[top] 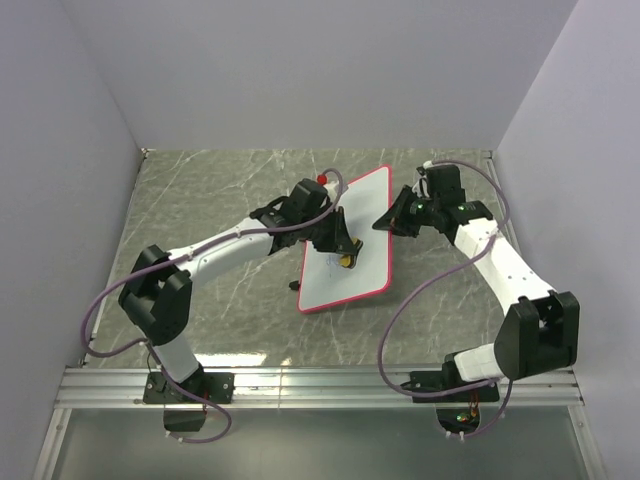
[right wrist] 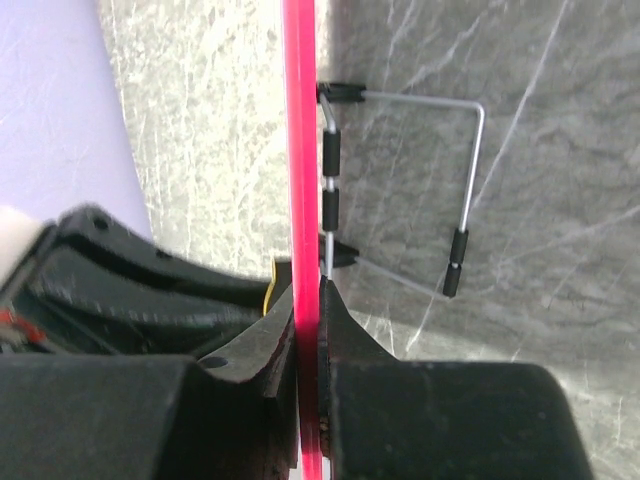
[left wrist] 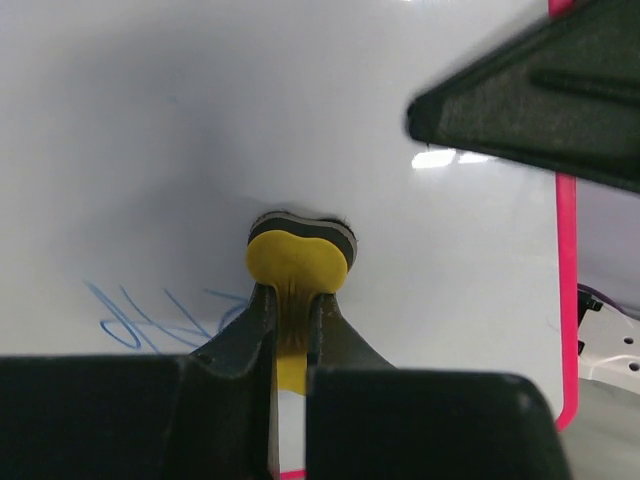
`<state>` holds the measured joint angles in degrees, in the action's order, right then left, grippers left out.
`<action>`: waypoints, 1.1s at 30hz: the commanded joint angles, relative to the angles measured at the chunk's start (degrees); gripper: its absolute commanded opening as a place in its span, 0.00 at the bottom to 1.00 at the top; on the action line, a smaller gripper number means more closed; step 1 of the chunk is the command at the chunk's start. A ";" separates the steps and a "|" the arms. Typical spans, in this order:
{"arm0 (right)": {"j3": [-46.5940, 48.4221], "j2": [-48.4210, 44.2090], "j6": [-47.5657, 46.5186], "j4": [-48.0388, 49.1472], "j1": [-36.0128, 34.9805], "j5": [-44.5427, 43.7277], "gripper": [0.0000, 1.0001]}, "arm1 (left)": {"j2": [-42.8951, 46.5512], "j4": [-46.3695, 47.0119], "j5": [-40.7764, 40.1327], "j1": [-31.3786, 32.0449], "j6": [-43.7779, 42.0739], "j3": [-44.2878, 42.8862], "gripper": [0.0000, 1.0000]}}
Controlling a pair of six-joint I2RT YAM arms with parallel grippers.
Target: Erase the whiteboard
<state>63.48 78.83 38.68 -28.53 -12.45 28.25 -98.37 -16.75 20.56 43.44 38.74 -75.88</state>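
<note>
2 claws | left claw (left wrist: 293, 300): eraser (left wrist: 297, 262) on whiteboard (left wrist: 300, 120) | right claw (right wrist: 308, 300): pinching its edge

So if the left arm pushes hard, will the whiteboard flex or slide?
Probably stiff: the whiteboard has a rim that runs straight edge-on. It looks thin, likely light, so it could shift, though the right end effector clamped on that rim should steady it. Its wire stand might let it tip.

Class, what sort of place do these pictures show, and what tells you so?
Probably a robot lab cell: left arm and right arm bolted to a rail, plain walls around a marbled table, only a whiteboard and eraser to work on.
</note>
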 commanded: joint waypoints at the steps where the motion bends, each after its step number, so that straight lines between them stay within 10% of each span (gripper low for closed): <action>1: 5.24 2.99 0.43 5.77 -1.26 -1.89 0.00 | 0.89 -2.06 5.19 3.84 1.42 2.92 0.00; 15: 3.49 3.09 0.26 4.28 -1.18 -1.00 0.00 | -4.02 4.01 5.81 -13.29 0.03 17.78 0.00; 33: 5.69 6.87 2.02 5.86 -2.14 -1.18 0.00 | -4.63 -2.40 10.20 -0.73 -0.77 -2.42 0.00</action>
<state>67.46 83.53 39.29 -25.76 -12.10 26.57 -100.66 -18.26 23.70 36.23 39.40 -71.83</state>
